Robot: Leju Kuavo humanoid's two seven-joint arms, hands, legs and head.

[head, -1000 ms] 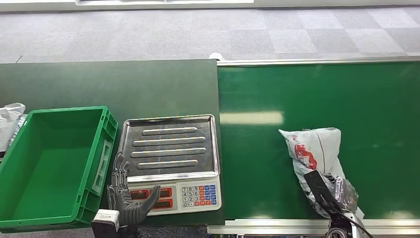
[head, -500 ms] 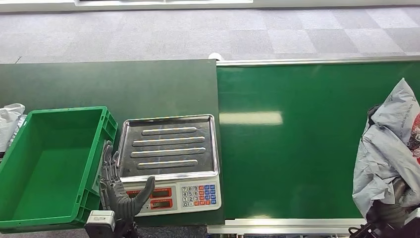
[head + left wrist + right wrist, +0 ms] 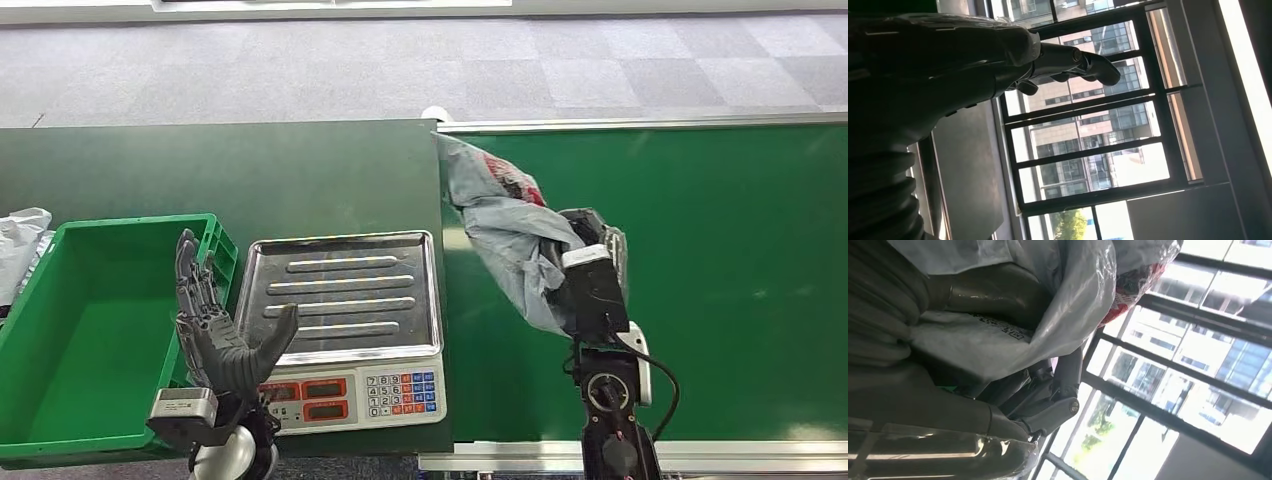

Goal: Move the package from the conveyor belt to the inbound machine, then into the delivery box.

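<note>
A grey plastic mail package [image 3: 505, 225] with a red print hangs in the air over the left end of the green conveyor belt [image 3: 740, 280], held by my right hand [image 3: 590, 265]. In the right wrist view the package [image 3: 1048, 315] drapes over the fingers [image 3: 1068, 385]. The package's upper end reaches toward the belt's edge beside the scale. The scale's steel tray [image 3: 340, 295] stands bare. My left hand [image 3: 215, 330] is raised with fingers spread, empty, between the scale and the green delivery box [image 3: 90, 330]; the left wrist view shows its fingers [image 3: 1083, 62] against windows.
The scale's keypad and red displays [image 3: 350, 392] face the front edge. A white bag [image 3: 20, 250] lies left of the green box. The dark green table [image 3: 220, 175] extends behind the scale. Grey carpet floor [image 3: 400, 60] lies beyond.
My right hand has swung the package from the belt's right side up and left to near the scale. My left hand has risen and moved toward the box's rim.
</note>
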